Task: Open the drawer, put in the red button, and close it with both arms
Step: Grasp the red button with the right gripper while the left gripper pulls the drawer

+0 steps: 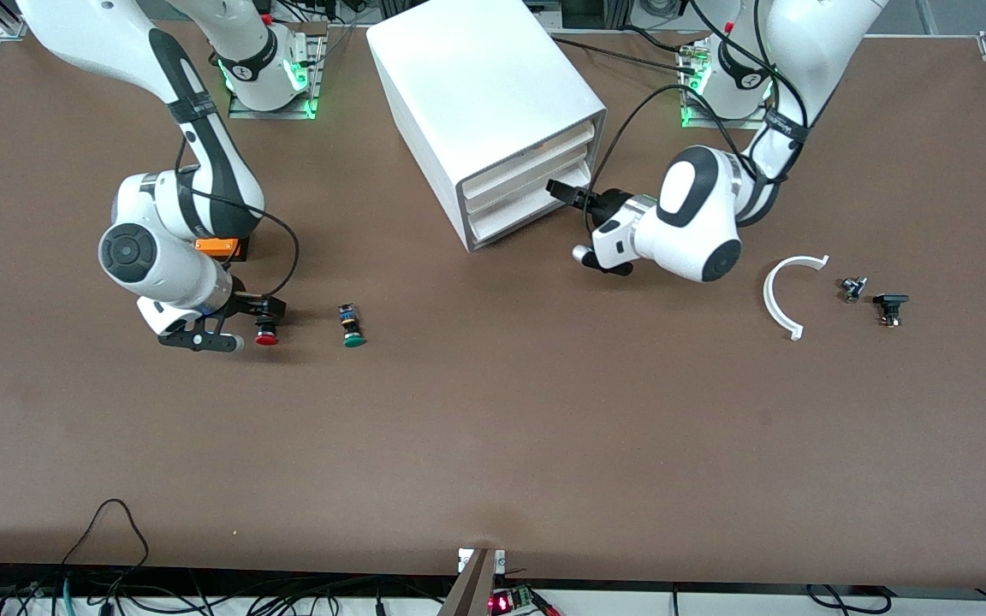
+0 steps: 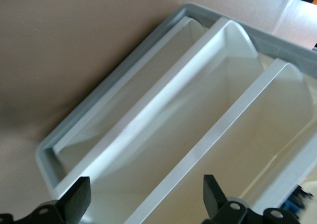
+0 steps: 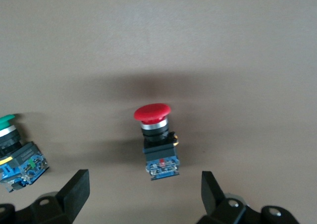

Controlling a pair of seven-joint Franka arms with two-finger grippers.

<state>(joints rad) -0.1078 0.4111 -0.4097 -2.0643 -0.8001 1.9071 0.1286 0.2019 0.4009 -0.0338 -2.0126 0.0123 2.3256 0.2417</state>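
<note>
Green-capped button (image 1: 352,328) lying on brown table (image 1: 493,445); toward the left arm's end, white curved bracket (image 1: 785,293) beside two small black parts (image 1: 872,297).

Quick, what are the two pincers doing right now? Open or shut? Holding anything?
Left pincer: open, holding nothing, at the front of the drawer cabinet.
Right pincer: open, holding nothing, over the red button.

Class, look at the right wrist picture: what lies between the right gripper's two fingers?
The red button lies on the bare table between the open right gripper's fingers, untouched; the right wrist view shows this.
</note>
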